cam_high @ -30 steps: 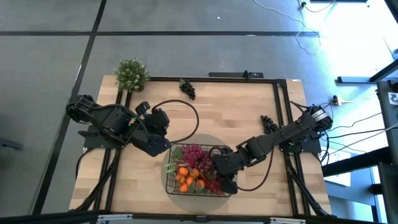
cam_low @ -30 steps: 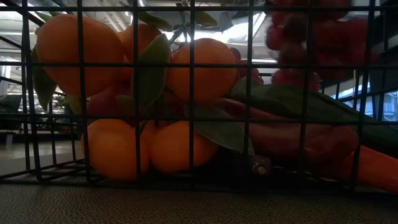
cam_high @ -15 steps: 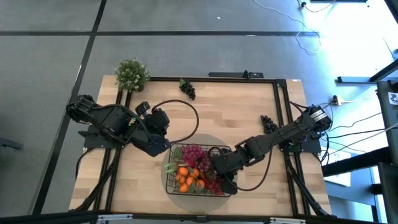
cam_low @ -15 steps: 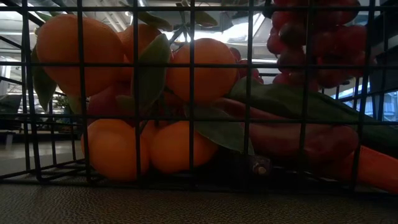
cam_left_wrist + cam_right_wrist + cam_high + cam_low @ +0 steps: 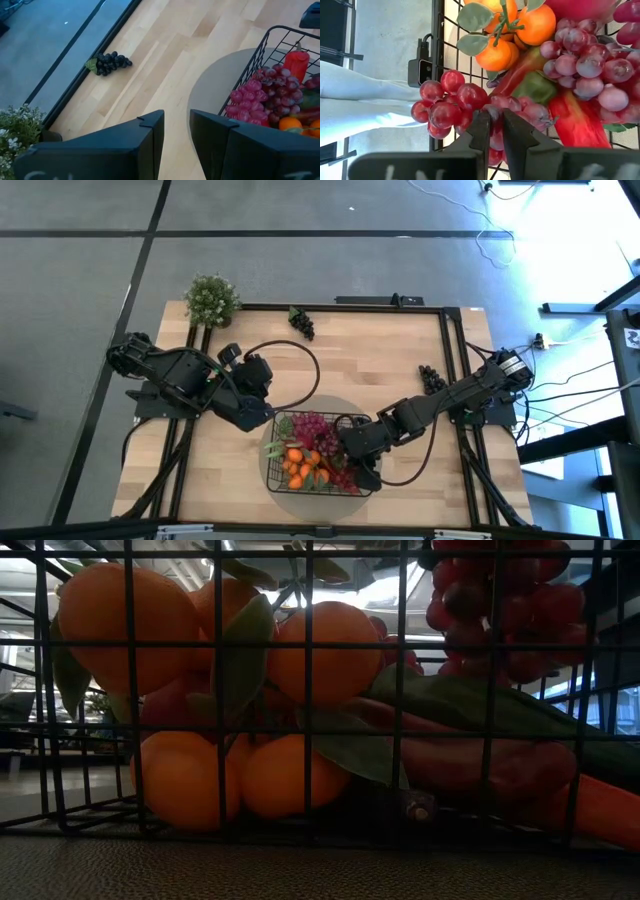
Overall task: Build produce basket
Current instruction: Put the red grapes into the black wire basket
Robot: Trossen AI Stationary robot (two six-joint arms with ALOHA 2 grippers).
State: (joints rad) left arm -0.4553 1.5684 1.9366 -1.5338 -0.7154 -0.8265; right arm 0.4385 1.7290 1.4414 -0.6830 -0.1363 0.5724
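Red grape bunch (image 5: 451, 102), pinched in the right hand (image 5: 491, 125), apparently sits at the same height over the basket (image 5: 354, 422) as before.

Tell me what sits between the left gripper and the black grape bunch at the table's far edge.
Nothing: the left wrist view shows bare wood from the left gripper to the black grape bunch.

The left hand (image 5: 176, 135) hovers over the wooden worktop (image 5: 200, 45), fingers (image 5: 150, 135) slightly parted around nothing. Beyond lies a black grape bunch (image 5: 107, 62). The basket (image 5: 260, 50) holds pink grapes (image 5: 260, 95), a red pepper (image 5: 296, 62) and oranges.
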